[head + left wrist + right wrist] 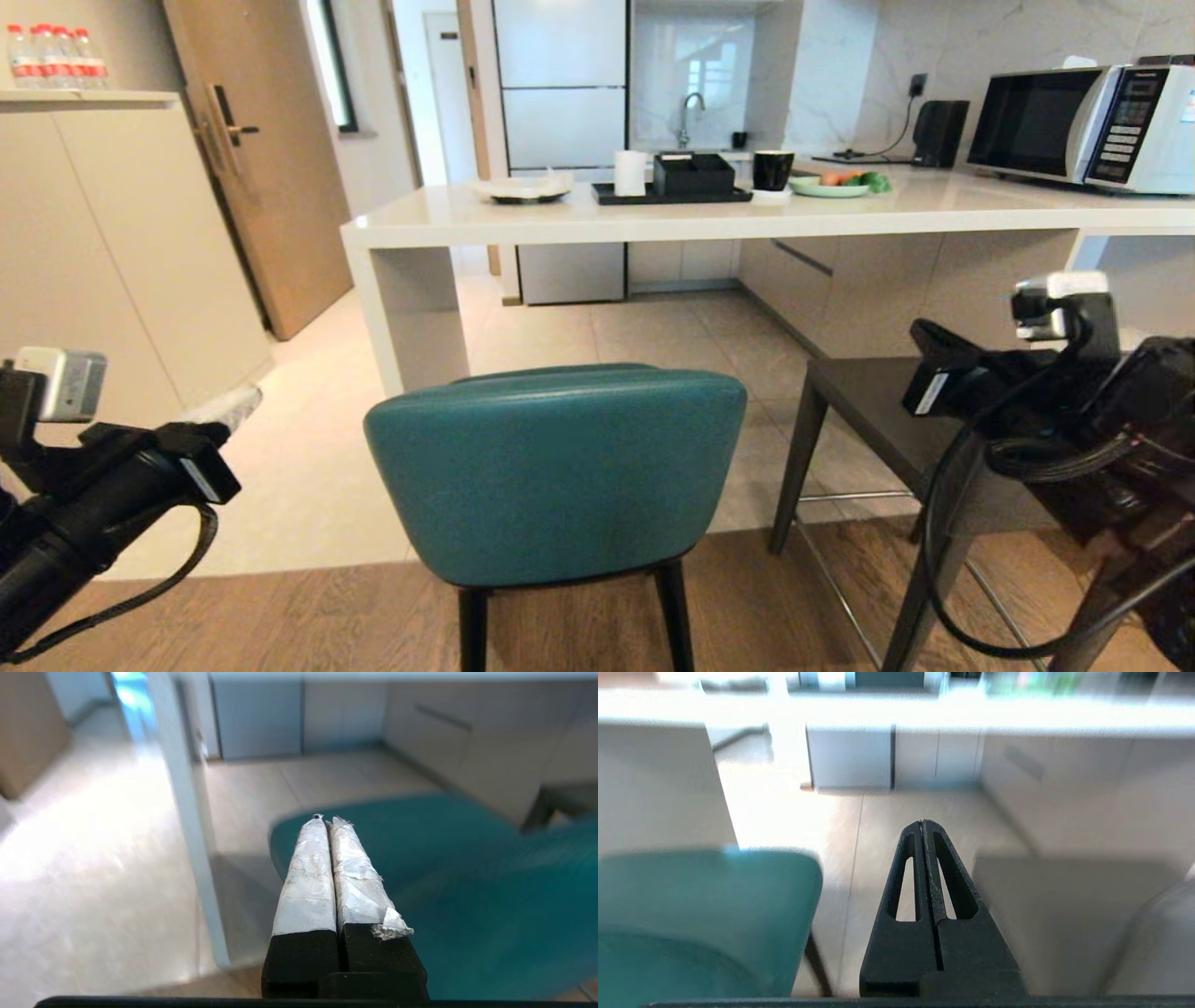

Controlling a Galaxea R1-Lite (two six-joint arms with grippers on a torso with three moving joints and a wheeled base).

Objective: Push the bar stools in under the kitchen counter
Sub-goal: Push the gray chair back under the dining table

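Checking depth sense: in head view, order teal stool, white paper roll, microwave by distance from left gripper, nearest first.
From the shut left gripper, at the view's left:
1. Teal stool, just to its right, front centre.
2. White paper roll, mid-counter, well behind.
3. Microwave, far right end of the counter.

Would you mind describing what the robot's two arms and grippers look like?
Both arms are black, each with a white-grey camera block on the wrist and loose black cables looping below. The left gripper has black fingers wrapped in crinkled silver-white tape, frayed at one edge. The right gripper has bare black tapered fingers with long slots through them.
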